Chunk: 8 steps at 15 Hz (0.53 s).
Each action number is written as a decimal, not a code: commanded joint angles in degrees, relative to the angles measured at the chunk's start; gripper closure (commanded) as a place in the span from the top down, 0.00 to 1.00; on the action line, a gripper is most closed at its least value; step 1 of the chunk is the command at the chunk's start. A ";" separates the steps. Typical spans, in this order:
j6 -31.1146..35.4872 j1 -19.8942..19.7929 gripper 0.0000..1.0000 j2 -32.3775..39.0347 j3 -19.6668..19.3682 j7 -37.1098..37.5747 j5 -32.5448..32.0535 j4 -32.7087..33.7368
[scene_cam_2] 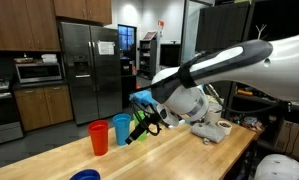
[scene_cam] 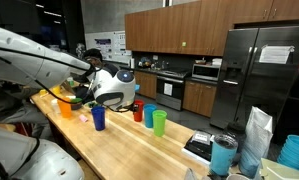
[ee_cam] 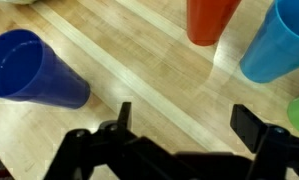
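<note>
Wrist view — jaws spread, empty, over countertop (ee_cam: 149, 75) — dark-blue cup (ee_cam: 29, 65), red cup (ee_cam: 211, 20) nearby

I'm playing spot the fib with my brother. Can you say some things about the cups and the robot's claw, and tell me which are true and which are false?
1. The gripper is open, with nothing between its fingers. True.
2. The red cup lies on its side. False: it stands on the counter.
3. The counter is wooden. True.
4. The gripper holds the dark blue cup. False: that cup stands apart, off to one side of it.
5. The light blue cup stands next to the red cup. True.
</note>
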 commanded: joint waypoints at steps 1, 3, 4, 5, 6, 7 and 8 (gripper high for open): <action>2.05 1.57 1.00 -2.93 -0.67 2.42 5.17 -2.68; 1.11 0.55 1.00 -0.99 -0.13 1.24 4.23 -1.23; 1.74 0.86 1.00 -1.00 -0.14 1.12 5.59 -1.17; 2.06 1.08 1.00 -0.99 -0.19 1.09 6.11 -1.10; 2.14 1.17 1.00 -0.98 -0.23 1.08 6.27 -1.07; 2.17 1.17 1.00 -0.98 -0.23 1.08 6.32 -1.07; 2.18 1.17 1.00 -0.98 -0.23 1.09 6.34 -1.07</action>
